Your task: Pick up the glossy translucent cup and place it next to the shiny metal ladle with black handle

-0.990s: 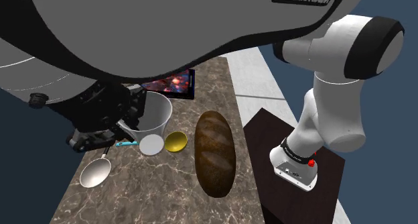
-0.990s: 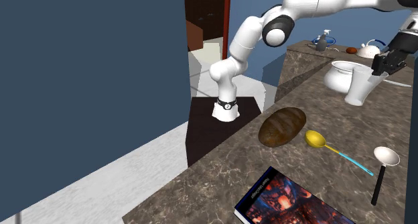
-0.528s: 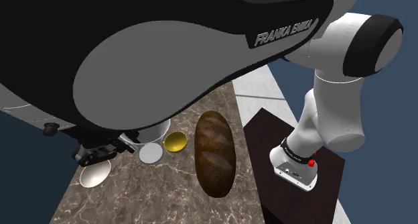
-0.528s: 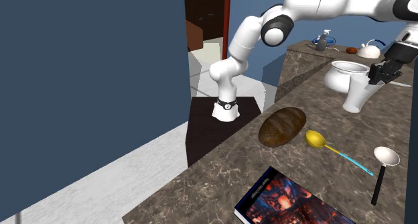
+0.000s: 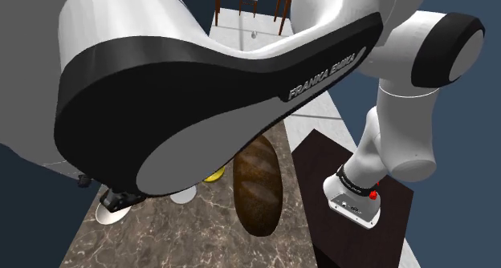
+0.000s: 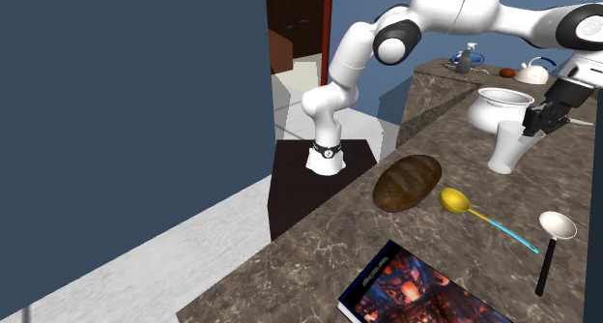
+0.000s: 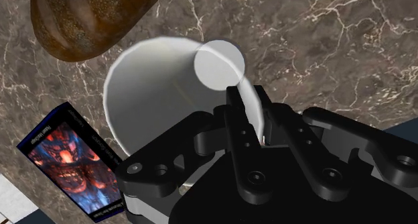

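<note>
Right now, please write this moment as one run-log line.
tool: shut on cup rim | cup: white, upright, apart from ladle | placing: not yet done

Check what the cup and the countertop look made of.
cup: plain white, smooth walls that look translucent, with no strong highlights. It could be plastic or frosted glass; the look leaves it open.
countertop: brown stone, probably marble, going by the pale branching veins. Little glare, so it looks honed rather than mirror-polished.

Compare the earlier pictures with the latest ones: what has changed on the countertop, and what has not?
The claw, clasping the white cup by its rim, has carried it downward and slightly toward the second exterior view's left, nearer the countertop. It has not let go. The bread loaf, yellow spoon, ladle and book lie as before.
</note>
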Robot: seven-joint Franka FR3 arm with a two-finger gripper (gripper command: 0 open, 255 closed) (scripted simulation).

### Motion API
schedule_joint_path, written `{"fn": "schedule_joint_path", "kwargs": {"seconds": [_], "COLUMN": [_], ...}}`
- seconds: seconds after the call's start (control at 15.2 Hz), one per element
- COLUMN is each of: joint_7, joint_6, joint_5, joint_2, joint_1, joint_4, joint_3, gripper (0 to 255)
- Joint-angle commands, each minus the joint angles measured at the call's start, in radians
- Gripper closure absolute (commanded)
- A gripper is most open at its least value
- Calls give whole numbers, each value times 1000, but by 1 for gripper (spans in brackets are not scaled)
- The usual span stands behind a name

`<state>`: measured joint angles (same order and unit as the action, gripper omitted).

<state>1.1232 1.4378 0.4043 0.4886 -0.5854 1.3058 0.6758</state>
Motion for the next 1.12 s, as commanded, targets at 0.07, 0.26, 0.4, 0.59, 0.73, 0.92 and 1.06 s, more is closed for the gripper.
{"fn": "schedule_joint_path", "kwargs": {"seconds": [0.07, 0.26, 0.4, 0.59, 0.73, 0.92, 1.06], "joint_7": [7, 15, 20, 28, 33, 41, 47], "joint_6": [43, 81, 106, 142, 166, 200, 222], "joint_5": [0, 2, 4, 8, 12, 18, 23], "joint_2": [0, 2, 4, 10, 15, 24, 31], "joint_1": [10, 17, 21, 26, 28, 31, 32], "joint_4": [44, 83, 107, 141, 161, 190, 207], "joint_3": [-1, -2, -3, -6, -8, -11, -14], "gripper": [255, 255, 255, 255, 255, 255, 255]}}
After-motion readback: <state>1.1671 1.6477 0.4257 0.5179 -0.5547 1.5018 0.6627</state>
